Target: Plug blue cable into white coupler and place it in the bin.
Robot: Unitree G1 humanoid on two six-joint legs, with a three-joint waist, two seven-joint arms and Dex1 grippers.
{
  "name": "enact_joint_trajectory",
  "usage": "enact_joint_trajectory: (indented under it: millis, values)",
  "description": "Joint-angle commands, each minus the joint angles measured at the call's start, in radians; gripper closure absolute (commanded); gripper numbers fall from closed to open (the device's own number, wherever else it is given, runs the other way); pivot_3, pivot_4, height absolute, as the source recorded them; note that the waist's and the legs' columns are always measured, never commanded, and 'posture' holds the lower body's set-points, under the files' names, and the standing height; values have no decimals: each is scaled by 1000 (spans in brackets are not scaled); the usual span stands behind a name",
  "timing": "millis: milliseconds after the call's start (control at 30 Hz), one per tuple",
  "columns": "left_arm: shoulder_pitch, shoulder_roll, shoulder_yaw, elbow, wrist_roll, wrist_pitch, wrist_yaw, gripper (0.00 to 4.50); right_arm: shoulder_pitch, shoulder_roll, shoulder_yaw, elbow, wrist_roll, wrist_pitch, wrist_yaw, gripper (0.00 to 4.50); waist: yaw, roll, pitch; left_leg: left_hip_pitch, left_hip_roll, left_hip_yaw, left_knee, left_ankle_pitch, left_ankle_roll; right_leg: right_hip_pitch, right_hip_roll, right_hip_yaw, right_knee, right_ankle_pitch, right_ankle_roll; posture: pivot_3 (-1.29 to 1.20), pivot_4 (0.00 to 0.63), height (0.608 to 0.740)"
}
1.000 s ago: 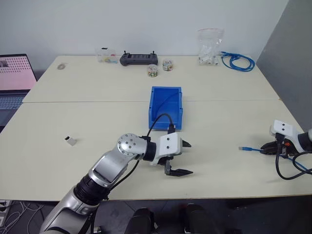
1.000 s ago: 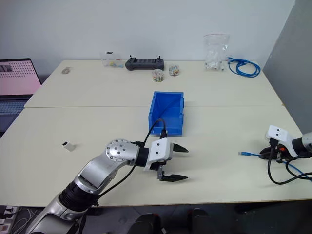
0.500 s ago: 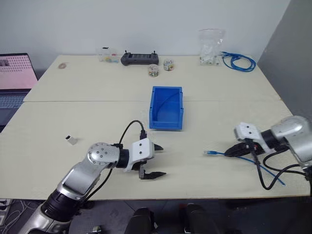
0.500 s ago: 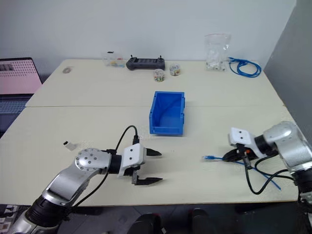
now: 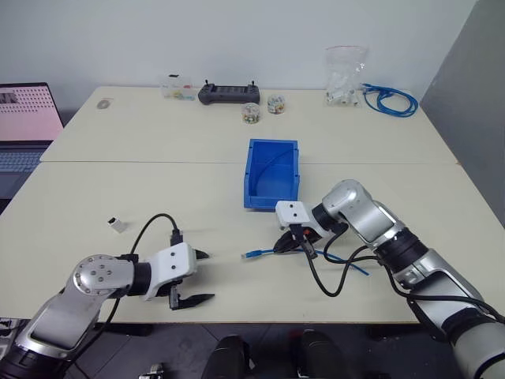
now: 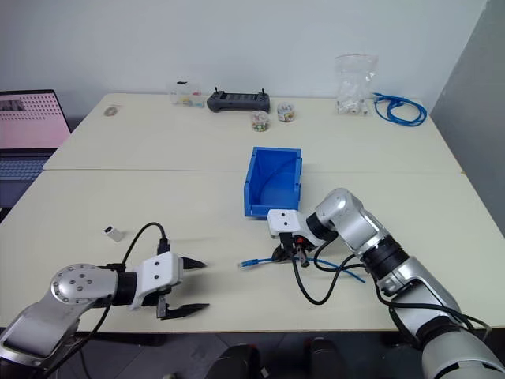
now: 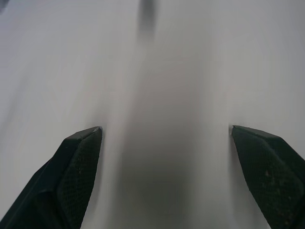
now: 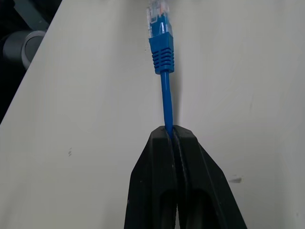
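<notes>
Standing by the table, right gripper: the right gripper (image 5: 290, 245) hangs over the near half of the pale beige table (image 5: 95, 189), its two black fingers (image 8: 174, 157) pressed together on the thin bright-blue cable (image 5: 272, 251), just behind the ribbed boot.
Cable tip: the small clear plug (image 8: 156, 14) juts past the fingertips toward the robot's left, close above the tabletop; I cannot tell if it touches.
Cable tail: the rest of the blue strand trails back under the right arm and lies on the table near the front edge.
Left gripper: the left gripper (image 5: 193, 278) sits low over the near left part of the table, its black fingers (image 7: 78, 162) spread wide with nothing between them.
White coupler: the tiny white boxy plastic coupler (image 5: 117, 226) lies on the table on the robot's left, well apart from both grippers and from the plug.
Bin: the rectangular bright-blue plastic bin (image 5: 272, 154) stands mid-table, just beyond the right gripper, its lower front facing the robot.
Far edge: a black handheld controller (image 5: 223, 93), two small round jars of coloured bits (image 5: 251, 113), a small clear box (image 5: 177, 88), a clear plastic bag of white pieces (image 5: 346, 75) and a coiled bundle of blue cable (image 5: 388, 100).
Far left: an open laptop with a pink screen (image 5: 28, 118).
</notes>
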Motion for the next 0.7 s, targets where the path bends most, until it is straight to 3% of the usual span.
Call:
enact_joint_trajectory:
  millis: [33,67,200,333,467,533,700]
  values:
    - [-15,-31,55,24,-8,-52,35,0,-43,36,-4,30,-5,13,-4,4491,-2,0,0,0,0,0,0,0,0,0,0,0,0,0,0,0,150,740]
    - [-21,-40,59,31,-12,-57,39,0,-44,42,-5,35,-5,22,-2,4491,-2,0,0,0,0,0,0,0,0,0,0,0,0,0,0,0,150,740]
    - [-50,-70,63,62,-34,-64,36,0,-54,77,-30,77,-7,48,-38,3691,-6,0,0,0,0,0,0,0,0,0,0,-1,1,1,-1,0,150,740]
    - [-65,-81,50,67,-57,-59,13,0,-53,77,-70,60,22,80,-45,2549,-7,0,0,0,1,0,0,0,0,0,0,-1,1,1,-2,0,150,740]
    - [-100,-103,32,78,-65,-71,1,0,-8,28,-129,-48,65,133,-50,1677,-5,0,0,0,1,-1,0,0,0,-1,0,-1,1,1,-2,0,150,740]
    - [-115,-118,6,80,-61,-75,-13,0,69,-35,-179,-194,105,174,-54,1207,-4,0,0,0,0,-1,0,0,0,0,0,-1,1,1,-2,0,150,740]
    - [-146,-171,-64,90,-33,-88,-15,0,327,-186,-318,-619,226,350,-104,1207,13,0,0,-3,0,-3,-1,0,0,0,-1,-3,-1,1,-2,0,150,740]
